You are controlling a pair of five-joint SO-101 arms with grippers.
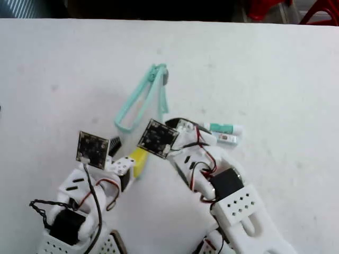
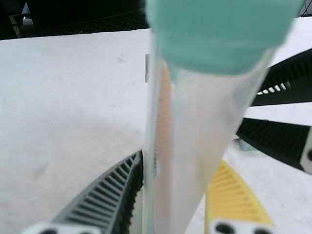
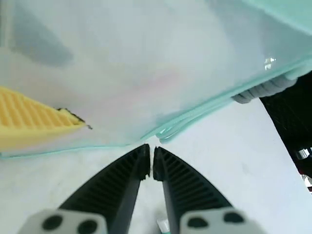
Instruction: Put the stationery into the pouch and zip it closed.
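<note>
The task is at an early stage. The pouch (image 1: 131,108) stands on its edge near the middle of the surface (image 1: 265,69), with its teal zip rim gaping in a long loop, so it is not zipped. A teal-and-white stick (image 1: 223,128) and a small white piece (image 1: 228,138) lie outside it, just beside the right arm's wrist. Whether anything is already inside cannot be told through the cloudy wall.

The left pincer (image 2: 180,163) pinches the pouch's lower wall between its grey and yellow fingers, holding it upright. The right pincer (image 3: 151,161) is pressed together on nothing, its tips just beside the zip rim.

Loading and zipping are judged to remain. The surface lies open beyond and to both sides of the pouch, with its far edge well apart. The tight spot is between the two arms, where both pincers crowd the pouch.
</note>
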